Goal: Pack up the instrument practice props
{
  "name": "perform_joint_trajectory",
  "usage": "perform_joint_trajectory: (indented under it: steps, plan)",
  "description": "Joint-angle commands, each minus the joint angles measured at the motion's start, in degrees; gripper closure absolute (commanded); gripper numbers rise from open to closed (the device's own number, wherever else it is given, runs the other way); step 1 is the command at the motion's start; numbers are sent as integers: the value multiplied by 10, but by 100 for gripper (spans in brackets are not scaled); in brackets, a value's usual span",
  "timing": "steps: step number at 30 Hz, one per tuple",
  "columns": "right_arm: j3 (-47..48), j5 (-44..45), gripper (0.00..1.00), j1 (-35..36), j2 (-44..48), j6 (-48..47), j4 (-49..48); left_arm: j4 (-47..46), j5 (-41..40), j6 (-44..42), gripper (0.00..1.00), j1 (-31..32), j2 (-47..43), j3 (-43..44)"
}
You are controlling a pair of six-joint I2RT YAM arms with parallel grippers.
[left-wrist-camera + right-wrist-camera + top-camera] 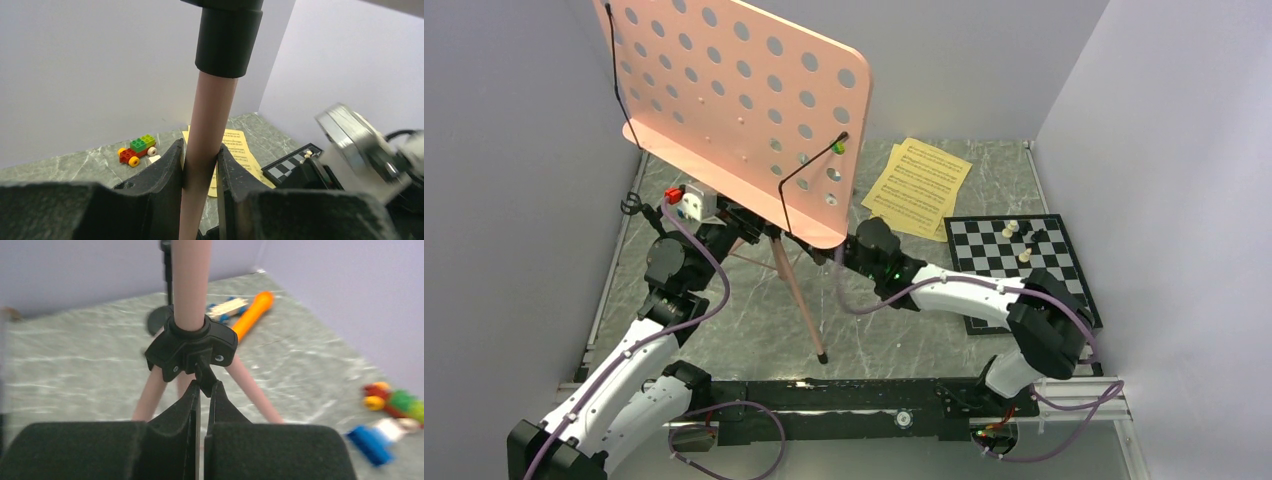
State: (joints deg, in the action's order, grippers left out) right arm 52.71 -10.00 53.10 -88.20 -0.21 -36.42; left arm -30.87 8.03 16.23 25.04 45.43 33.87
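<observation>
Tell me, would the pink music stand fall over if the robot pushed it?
Probably tippy: the music stand has a wide plate high up on one thin pole, with skinny legs below. It looks stiff, not floppy. The left gripper clamps the pole, which likely steadies it.

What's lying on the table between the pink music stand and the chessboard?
Yellow sheet-music pages, at the far left corner of the chessboard; the right arm also reaches across that gap toward the music stand. The top view shows it.
</observation>
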Motion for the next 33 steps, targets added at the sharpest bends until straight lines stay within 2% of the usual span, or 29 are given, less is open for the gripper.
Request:
perform_joint_trajectory:
  steps: [1,3,5,9,10,13,14,16,18,23,28,33]
  plan:
    - [-22,158,100,53,-29,-290,-81,116,21,47,100,7,11,-38]
    - [-30,192,100,68,-37,-353,-117,113,19,50,100,7,11,-44]
    - [-33,202,100,70,-36,-371,-128,111,18,52,100,7,14,-46]
    - [-41,216,100,73,-15,-336,-118,114,13,50,100,7,19,-42]
    - [-44,228,96,74,-5,-313,-115,114,10,50,100,7,19,-42]
    - [-54,265,60,75,32,-221,-93,112,1,54,100,7,21,-47]
    - [-61,269,51,75,47,-190,-83,111,-4,58,100,7,23,-49]
    - [-81,270,40,75,78,-136,-74,101,-15,74,100,7,27,-58]
    - [-102,268,34,74,108,-84,-63,89,-24,88,100,8,30,-71]
    - [-118,238,30,69,158,27,-18,52,-51,107,100,15,28,-114]
    - [-124,220,30,62,176,62,-10,27,-78,115,100,29,36,-151]
    - [-136,145,30,6,169,169,-30,5,-97,134,100,39,50,-186]
